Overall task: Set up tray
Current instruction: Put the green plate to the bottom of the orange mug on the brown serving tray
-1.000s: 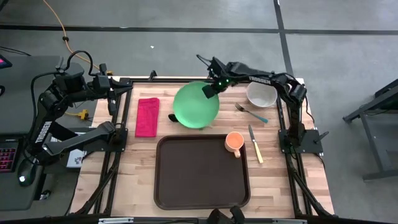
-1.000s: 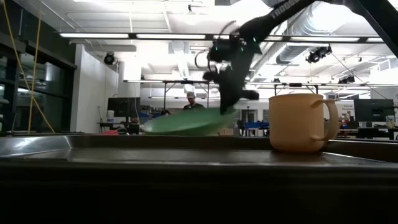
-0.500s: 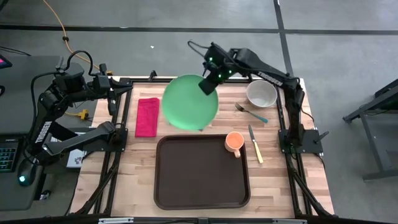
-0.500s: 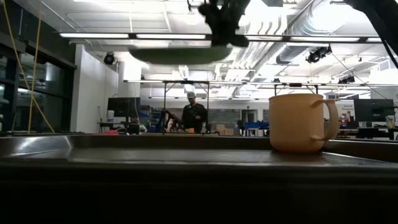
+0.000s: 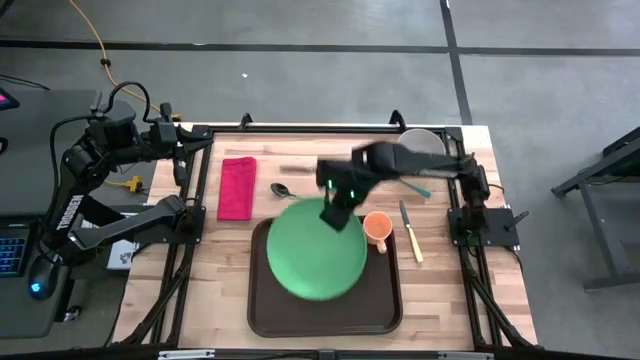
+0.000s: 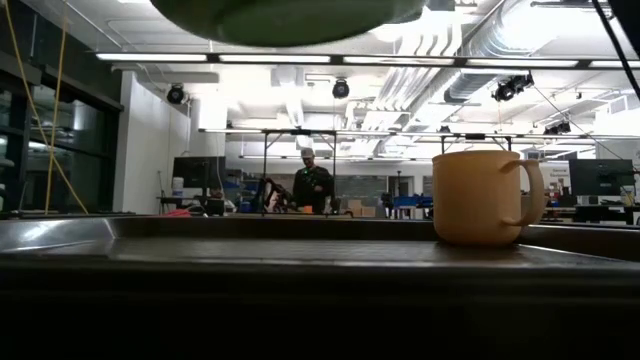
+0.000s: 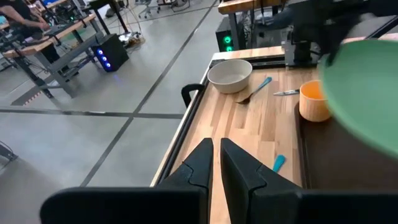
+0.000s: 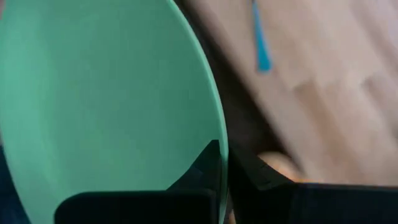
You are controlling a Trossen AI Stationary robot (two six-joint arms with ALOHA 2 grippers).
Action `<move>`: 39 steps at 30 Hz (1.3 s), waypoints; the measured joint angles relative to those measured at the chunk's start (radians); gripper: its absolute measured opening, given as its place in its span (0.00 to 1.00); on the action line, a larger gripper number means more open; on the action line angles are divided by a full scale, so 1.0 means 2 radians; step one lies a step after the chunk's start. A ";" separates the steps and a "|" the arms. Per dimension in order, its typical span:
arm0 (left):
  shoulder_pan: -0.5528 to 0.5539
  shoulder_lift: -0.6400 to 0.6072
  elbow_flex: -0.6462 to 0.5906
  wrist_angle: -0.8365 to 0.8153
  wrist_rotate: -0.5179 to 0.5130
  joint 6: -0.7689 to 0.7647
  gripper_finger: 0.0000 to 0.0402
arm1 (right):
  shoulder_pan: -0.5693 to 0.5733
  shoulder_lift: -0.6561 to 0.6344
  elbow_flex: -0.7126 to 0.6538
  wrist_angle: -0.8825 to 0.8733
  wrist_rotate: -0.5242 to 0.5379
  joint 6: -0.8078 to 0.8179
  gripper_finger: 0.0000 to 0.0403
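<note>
Green plate carried above the tray

The right tool (image 5: 335, 213) is clenched on the green plate's (image 5: 316, 251) rim, apparently clear above the brown tray (image 5: 262, 312) on the table (image 5: 225, 270); an orange cup (image 5: 377, 229) stands in the tray's corner; the left tool (image 7: 216, 160), nearly closed and empty, waits at the table's edge.

The dark jaws pinch the rim of a green plate (image 8: 106, 93) above wooden tabletop (image 8: 336, 106).

The table (image 5: 440, 290) is pale, matt wood in jointed strips; the tray (image 5: 385, 300) looks like smooth dark plastic; the green plate (image 5: 315, 255) is smooth, faintly glossy; the napkin (image 5: 236, 187) is red cloth.
</note>
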 joint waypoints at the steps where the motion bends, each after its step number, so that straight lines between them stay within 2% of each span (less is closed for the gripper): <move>1: 0.000 0.000 0.000 -0.003 0.000 0.000 0.16 | 0.016 0.000 0.000 -0.010 0.003 0.026 0.00; 6: 0.000 0.000 0.000 -0.017 0.000 -0.001 0.16 | 0.086 -0.004 0.000 -0.029 0.025 0.155 0.00; 12: 0.000 0.000 0.000 -0.018 0.002 -0.002 0.16 | 0.160 -0.004 0.000 -0.038 0.113 0.316 0.00; 19: 0.000 0.000 0.000 -0.019 0.034 -0.018 0.16 | 0.260 0.003 -0.001 -0.040 0.199 0.482 0.00; 23: 0.000 0.000 0.000 -0.019 0.051 -0.031 0.16 | 0.303 0.012 -0.050 -0.007 0.178 0.542 0.00; 28: 0.000 0.000 0.000 -0.018 0.078 -0.038 0.16 | 0.329 0.018 -0.174 0.085 0.135 0.583 0.00; 33: 0.000 -0.001 0.000 -0.021 0.101 -0.050 0.16 | 0.321 0.018 -0.265 0.178 0.125 0.610 0.00; 39: 0.000 -0.002 0.000 -0.021 0.111 -0.049 0.16 | 0.284 0.018 -0.322 0.258 0.128 0.607 0.00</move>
